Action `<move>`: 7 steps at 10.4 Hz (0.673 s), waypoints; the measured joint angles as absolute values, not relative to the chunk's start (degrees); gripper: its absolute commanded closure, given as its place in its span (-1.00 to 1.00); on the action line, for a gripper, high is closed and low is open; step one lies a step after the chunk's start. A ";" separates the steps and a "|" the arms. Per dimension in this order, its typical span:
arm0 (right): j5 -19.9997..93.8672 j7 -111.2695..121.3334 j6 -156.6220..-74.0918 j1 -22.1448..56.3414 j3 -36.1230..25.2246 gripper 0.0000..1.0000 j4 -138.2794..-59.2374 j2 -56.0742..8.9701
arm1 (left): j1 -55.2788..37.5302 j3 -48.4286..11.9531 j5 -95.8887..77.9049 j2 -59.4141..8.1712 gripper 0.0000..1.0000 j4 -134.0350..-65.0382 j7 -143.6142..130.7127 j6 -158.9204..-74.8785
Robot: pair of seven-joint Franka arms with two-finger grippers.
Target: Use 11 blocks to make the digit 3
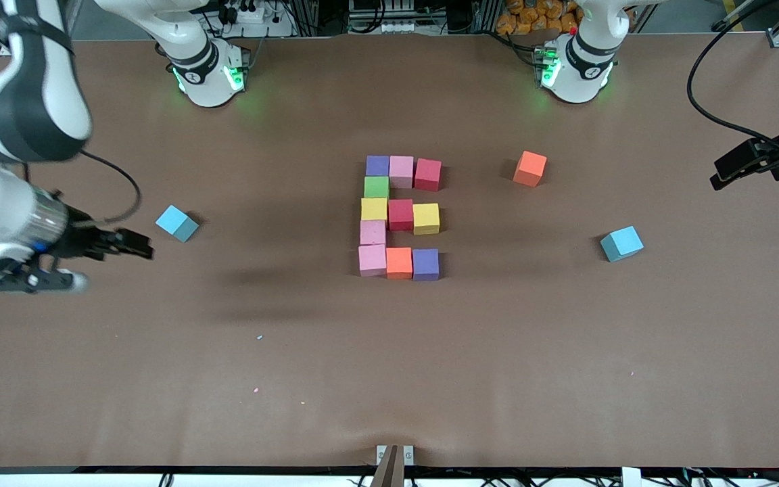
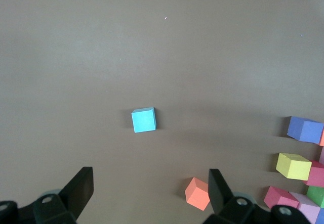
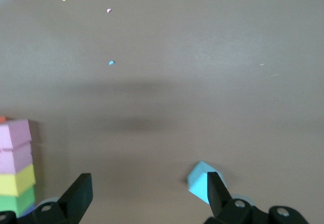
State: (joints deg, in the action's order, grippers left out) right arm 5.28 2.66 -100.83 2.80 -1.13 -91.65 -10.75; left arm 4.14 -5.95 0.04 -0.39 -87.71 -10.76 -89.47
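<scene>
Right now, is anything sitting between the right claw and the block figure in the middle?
Yes: one light-blue cube lies on the table just by the open right claw, between it and the block figure. Nothing else shows in that stretch.

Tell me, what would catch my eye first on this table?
Mid-table, the digit 3 of bright touching cubes stands out. A loose orange cube sits toward the left arm's end, with a light-blue cube nearer the front camera and another light-blue cube toward the right arm's end. The right gripper and left gripper hover over the table's ends, fingers open, holding nothing.
</scene>
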 measured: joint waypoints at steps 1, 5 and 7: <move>4.46 6.96 -100.34 1.84 -1.75 -1.00 -93.58 -7.74 | 4.13 -5.89 0.04 -0.34 -1.00 -87.84 -10.76 -89.64; 4.03 24.20 -97.43 1.21 -11.67 -1.00 -95.97 0.79 | 4.18 -5.57 0.04 -0.30 -1.00 -87.88 -10.76 -90.01; 4.03 24.62 -96.72 1.14 -12.90 -1.00 -95.96 2.95 | 4.18 -5.51 0.15 -0.39 -1.00 -87.92 -10.76 -90.03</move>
State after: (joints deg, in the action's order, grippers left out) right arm 4.03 24.62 -96.72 1.14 -12.90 -95.96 2.95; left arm 4.18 -5.51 0.15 -0.39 -87.92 -10.76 -90.03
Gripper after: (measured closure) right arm 0.000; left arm 0.000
